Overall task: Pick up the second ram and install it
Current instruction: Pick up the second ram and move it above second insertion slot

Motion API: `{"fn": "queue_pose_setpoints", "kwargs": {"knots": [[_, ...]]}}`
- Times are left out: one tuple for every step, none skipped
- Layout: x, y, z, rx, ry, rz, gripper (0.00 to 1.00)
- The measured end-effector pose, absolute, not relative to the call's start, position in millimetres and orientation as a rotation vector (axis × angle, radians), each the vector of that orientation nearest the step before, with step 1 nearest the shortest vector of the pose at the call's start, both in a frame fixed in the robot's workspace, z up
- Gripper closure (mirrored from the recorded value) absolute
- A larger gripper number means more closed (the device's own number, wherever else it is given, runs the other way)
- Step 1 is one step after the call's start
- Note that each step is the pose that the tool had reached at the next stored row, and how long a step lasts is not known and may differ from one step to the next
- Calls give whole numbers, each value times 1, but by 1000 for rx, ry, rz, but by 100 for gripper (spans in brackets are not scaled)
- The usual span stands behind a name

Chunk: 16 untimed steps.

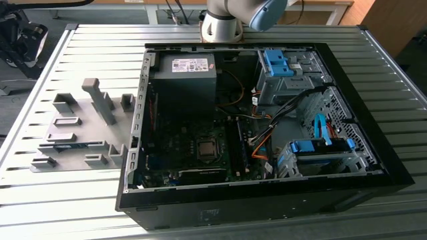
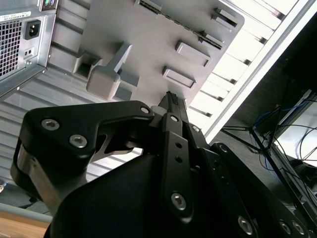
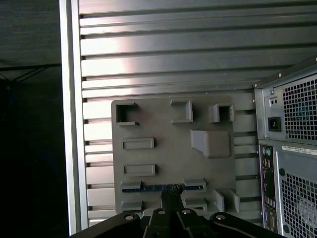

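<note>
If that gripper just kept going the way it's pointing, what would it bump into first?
Probably the grey holder plate; the gripper points right at it, though depth is unclear.

The black end effector (image 2: 172, 100) (jaws together) hangs over the grey holder plate (image 2: 148, 42).
</note>
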<state>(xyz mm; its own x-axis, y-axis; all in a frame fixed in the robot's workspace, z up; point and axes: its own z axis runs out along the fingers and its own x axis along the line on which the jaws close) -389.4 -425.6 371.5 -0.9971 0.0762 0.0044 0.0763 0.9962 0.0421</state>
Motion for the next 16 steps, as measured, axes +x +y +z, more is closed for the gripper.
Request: {"fn": "queue_pose_setpoints", "kwargs": {"knots": [[-389,-426,372,-120,-3136,-66,89],[-389,-426,372,-120,-3136,-66,89],[-389,-426,371,-120,-3136,-66,89],[-389,-426,372,-120,-3136,-66,89],[-389,-426,371,-120,-3136,-66,89],[-389,-426,372,-120,-3136,-66,89],[-389,-426,372,-120,-3136,-66,89],[-389,-426,372,-120,-3136,-66,89],[-389,-426,372,-120,-3136,-66,89],[-389,-426,372,-119,-3136,-66,89],[-389,-426,372,-113,-3136,-66,89],[-390,-426,372,-102,-3136,-66,89],[-390,-426,372,-82,-3137,-66,89],[-390,-426,371,-56,-3137,-66,89],[-390,-426,371,-30,-3137,-66,89],[-390,-426,371,-1,-3137,-66,89]]}}
